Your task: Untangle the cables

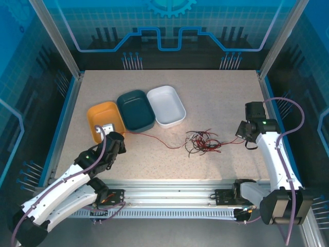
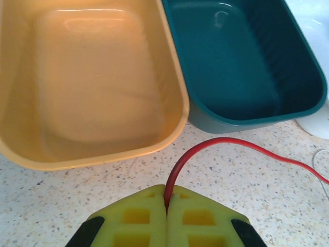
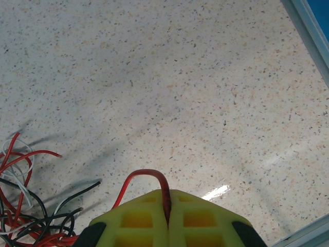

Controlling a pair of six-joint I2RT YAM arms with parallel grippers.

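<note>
The cables (image 1: 203, 141) lie in a loose tangle of red, black and white strands at mid-table. A red cable (image 1: 154, 139) runs left out of the tangle toward my left gripper (image 1: 115, 136), which sits just in front of the orange bin. In the left wrist view the left gripper (image 2: 167, 193) is shut on that red cable (image 2: 205, 146), which arcs up and off to the right. My right gripper (image 1: 241, 135) sits right of the tangle. In the right wrist view the right gripper (image 3: 168, 200) is shut on a red cable (image 3: 146, 175) looping back to the tangle (image 3: 25, 206).
Three bins stand side by side at the back left: orange (image 1: 95, 116), teal (image 1: 134, 109) and white (image 1: 167, 105). The orange bin (image 2: 169, 134) and teal bin (image 2: 247, 123) are close ahead of the left fingers. A blue table edge (image 3: 308, 25) runs to the right of the right gripper.
</note>
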